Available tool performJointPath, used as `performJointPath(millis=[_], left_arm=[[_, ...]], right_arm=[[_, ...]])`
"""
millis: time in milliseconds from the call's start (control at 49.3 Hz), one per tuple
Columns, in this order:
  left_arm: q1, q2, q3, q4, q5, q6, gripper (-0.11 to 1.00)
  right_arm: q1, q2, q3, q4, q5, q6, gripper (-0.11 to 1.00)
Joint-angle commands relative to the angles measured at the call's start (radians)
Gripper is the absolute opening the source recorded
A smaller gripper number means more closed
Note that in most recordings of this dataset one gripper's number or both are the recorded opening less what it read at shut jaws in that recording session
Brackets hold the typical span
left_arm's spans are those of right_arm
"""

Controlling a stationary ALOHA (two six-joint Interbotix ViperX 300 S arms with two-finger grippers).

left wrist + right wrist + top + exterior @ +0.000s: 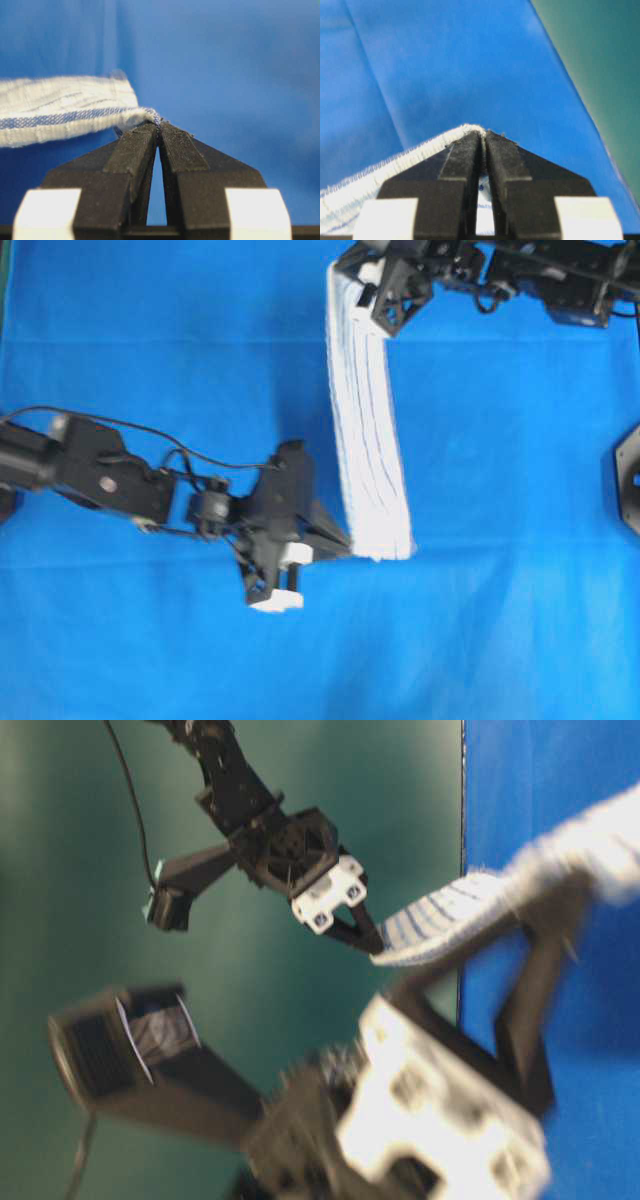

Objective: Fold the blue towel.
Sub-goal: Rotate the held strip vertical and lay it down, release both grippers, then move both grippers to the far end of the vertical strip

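The blue towel (368,420), white with thin dark-blue stripes, hangs stretched as a narrow folded band between my two grippers above the blue tablecloth (160,360). My left gripper (343,543) is shut on the towel's near corner; the left wrist view shows the corner (75,112) pinched at the fingertips, gripper (158,126). My right gripper (368,288) is shut on the far corner; the right wrist view shows the towel's hemmed edge (395,162) running left from the closed jaws, gripper (484,134). The table-level view shows the towel (450,920) held off the table.
The blue tablecloth (445,60) covers the table. A dark green backdrop (80,920) lies beyond its edge. A black fixture (628,480) sits at the right edge of the overhead view.
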Motion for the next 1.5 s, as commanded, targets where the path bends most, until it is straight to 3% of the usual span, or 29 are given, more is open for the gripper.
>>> performJointPath(millis=[0, 629, 731, 893, 974, 1218, 1482], left_arm=[[-0.011, -0.048, 0.026, -0.003, -0.011, -0.018, 0.01], [0.005, -0.067, 0.072, -0.002, 0.038, -0.034, 0.03], [0.008, -0.071, 0.075, -0.003, 0.051, -0.034, 0.15], [0.011, -0.107, 0.091, -0.002, 0.140, -0.032, 0.61], [0.012, -0.143, 0.104, 0.000, 0.210, -0.031, 0.78], [0.025, -0.284, 0.173, 0.003, 0.371, -0.026, 0.76], [0.133, -0.454, 0.287, 0.003, 0.345, -0.023, 0.76]], right_arm=[[0.008, 0.003, -0.049, -0.002, -0.005, 0.002, 0.05], [0.009, 0.023, -0.071, 0.000, 0.003, 0.000, 0.06], [0.005, 0.018, -0.069, -0.002, 0.005, -0.002, 0.14], [-0.006, -0.015, -0.051, -0.002, 0.008, -0.003, 0.44], [-0.008, -0.046, -0.037, -0.003, 0.005, -0.003, 0.49], [-0.006, -0.163, 0.052, -0.005, 0.011, -0.002, 0.48], [0.040, -0.324, 0.250, 0.002, -0.015, 0.018, 0.48]])
